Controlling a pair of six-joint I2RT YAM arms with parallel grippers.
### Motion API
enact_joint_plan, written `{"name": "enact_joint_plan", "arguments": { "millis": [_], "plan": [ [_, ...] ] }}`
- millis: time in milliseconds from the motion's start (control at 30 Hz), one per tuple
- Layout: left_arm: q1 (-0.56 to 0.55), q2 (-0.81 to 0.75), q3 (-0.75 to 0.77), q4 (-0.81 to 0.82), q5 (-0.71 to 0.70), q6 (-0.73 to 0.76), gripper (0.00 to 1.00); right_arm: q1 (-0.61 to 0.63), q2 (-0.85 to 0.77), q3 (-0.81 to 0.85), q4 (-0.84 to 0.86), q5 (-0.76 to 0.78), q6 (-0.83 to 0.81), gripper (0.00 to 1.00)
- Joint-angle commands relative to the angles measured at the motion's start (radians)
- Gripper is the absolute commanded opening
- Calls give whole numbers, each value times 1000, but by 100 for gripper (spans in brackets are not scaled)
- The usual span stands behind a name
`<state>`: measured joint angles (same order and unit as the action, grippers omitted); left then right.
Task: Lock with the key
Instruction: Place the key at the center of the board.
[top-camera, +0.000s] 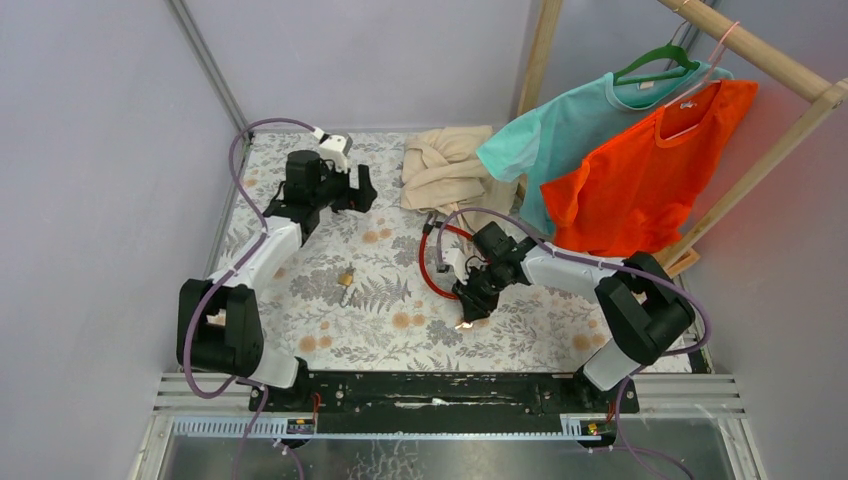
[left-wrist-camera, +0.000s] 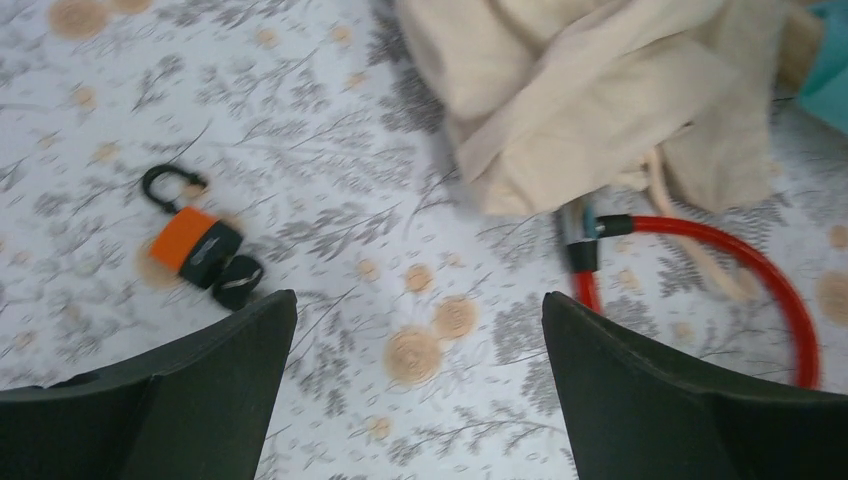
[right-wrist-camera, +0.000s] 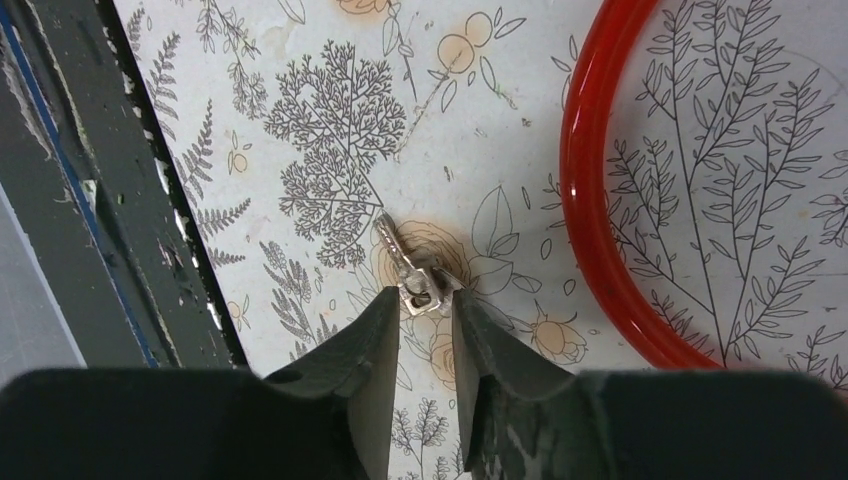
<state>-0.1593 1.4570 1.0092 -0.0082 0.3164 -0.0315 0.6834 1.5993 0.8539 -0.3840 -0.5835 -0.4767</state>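
The red cable loop (right-wrist-camera: 590, 200) lies at two o'clock from the key (right-wrist-camera: 405, 275), while my left gripper (left-wrist-camera: 420, 300) hangs spread wide with the orange padlock (left-wrist-camera: 200, 245) at its nine o'clock. The key, light, stiff and slick, lies flat at the tips of my right gripper (right-wrist-camera: 425, 300), whose jaws stand narrowly parted around its head. I cannot tell whether they pinch it, and I'd grip that broad head.

You have no text, label, brand, number or sign to read in any view. The orange padlock (left-wrist-camera: 195, 245) is too blurred in the left wrist view to tell, and the key (right-wrist-camera: 410, 275) shows no legible marking. The surface (top-camera: 400, 345) carries only a leaf-and-flower print.
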Motion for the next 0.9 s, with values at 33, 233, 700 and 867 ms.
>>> {"name": "enact_joint_plan", "arguments": {
  "millis": [33, 233, 700, 867],
  "plan": [
    [66, -1, -9, -95, -60, 73, 100, 8, -21, 48, -29, 26, 3, 45],
    [156, 52, 20, -149, -33, 78, 100, 8, -103, 53, -36, 52, -12, 67],
    [198, 377, 213, -173, -118, 32, 97, 7, -241, 12, -10, 154, -43, 78],
    [199, 511, 350, -203, -185, -28, 94, 7, -246, 8, -10, 157, -48, 79]
  ]
}}
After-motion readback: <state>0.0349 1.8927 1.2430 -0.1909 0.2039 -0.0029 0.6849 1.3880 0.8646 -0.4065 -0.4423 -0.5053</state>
